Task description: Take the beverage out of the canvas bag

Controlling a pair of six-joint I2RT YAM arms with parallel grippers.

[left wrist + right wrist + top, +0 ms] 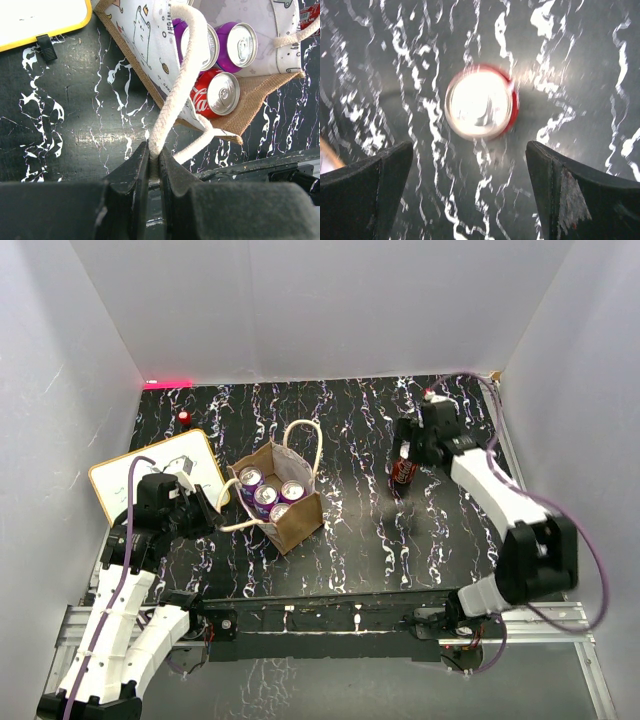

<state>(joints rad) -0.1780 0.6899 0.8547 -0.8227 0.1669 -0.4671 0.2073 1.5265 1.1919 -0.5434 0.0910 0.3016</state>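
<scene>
Left gripper point(154, 156) tight on handle point(176, 97) — right gripper point(469, 150) wide over can point(480, 102), clear of bag point(296, 522)

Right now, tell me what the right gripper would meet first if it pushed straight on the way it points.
The red can, probably. The right gripper points down at its top, jaws open wider than the can, so the fingers might pass beside it toward the table. Blur hides the depth.

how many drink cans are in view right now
5. Four stand in the tan canvas bag: three purple aluminium cans and one red cola can. A fifth, red can, stands on the black marbled table under the open right claw. Others may be hidden.
</scene>
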